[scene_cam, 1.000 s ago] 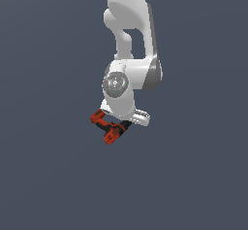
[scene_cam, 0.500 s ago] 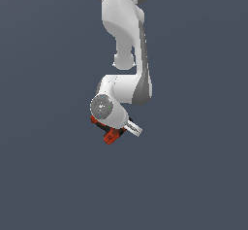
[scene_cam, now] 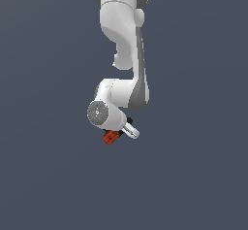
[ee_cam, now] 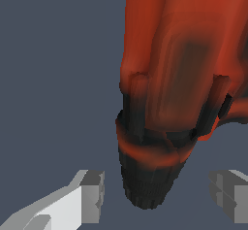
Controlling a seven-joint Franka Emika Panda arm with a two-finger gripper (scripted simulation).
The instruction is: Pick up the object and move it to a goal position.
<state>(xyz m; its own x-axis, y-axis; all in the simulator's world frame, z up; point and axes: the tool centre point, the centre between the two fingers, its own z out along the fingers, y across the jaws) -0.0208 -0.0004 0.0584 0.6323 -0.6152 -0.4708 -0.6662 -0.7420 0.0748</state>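
Drill [ee_cam: 174,78] sits between our gripper [ee_cam: 160,195] fingers [ee_cam: 92,195], jaws spread, not touching it. Since a second ago we've dropped over it, hiding most of it in the exterior view; closing comes next.

Drill [ee_cam: 169,78] chuck between pincer [ee_cam: 162,195] fingers, apparently untouched.

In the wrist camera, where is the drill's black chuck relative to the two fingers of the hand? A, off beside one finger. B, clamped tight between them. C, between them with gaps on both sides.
C: in the wrist view the drill's black chuck sits between the fingers, background visible on both sides.
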